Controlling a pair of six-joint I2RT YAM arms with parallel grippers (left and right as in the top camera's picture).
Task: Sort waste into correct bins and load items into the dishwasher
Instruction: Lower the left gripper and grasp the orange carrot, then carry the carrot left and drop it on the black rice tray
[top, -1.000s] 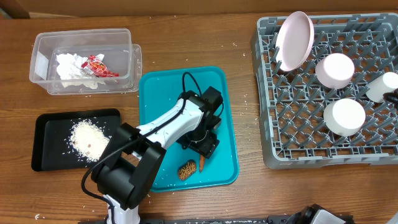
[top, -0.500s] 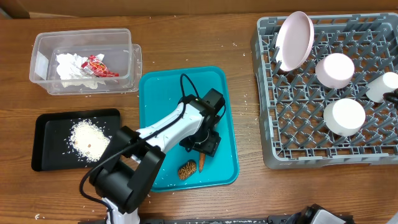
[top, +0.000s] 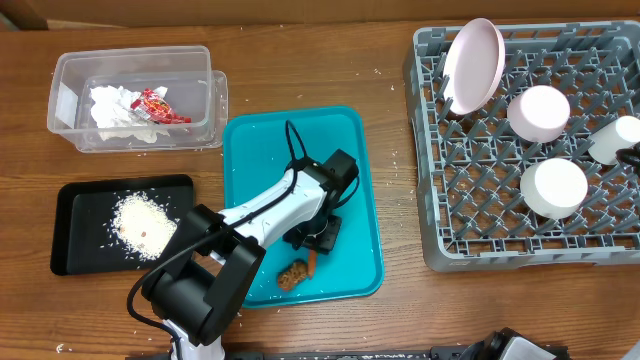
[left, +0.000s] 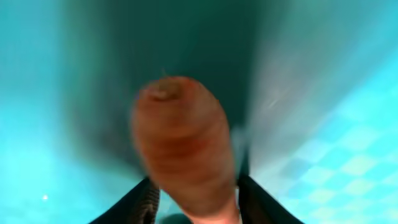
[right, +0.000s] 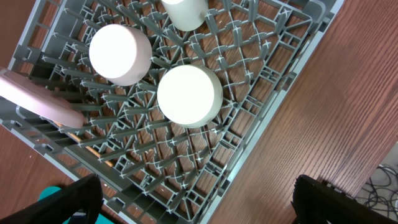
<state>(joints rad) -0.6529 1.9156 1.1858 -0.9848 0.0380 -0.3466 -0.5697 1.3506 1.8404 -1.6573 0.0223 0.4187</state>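
My left gripper is down on the teal tray, near its front edge. In the left wrist view the orange-brown carrot-like piece lies in the gap, with a dark finger on each side. The brown ridged lump lies just left of the carrot piece. A napkin and a red-and-white wrapper lie in the clear tub. Rice sits in the black tray. My right gripper hangs open over the grey dish rack's edge.
The dish rack at the right holds an upright plate and three white cups. Stray rice grains dot the wooden table around the trays. The left arm's base stands at the table's front edge.
My left gripper has shifted slightly toward the tray's front left, and its jaws have narrowed around the carrot piece. The carrot piece and the lump have slid a little left. The right arm is unmoved.
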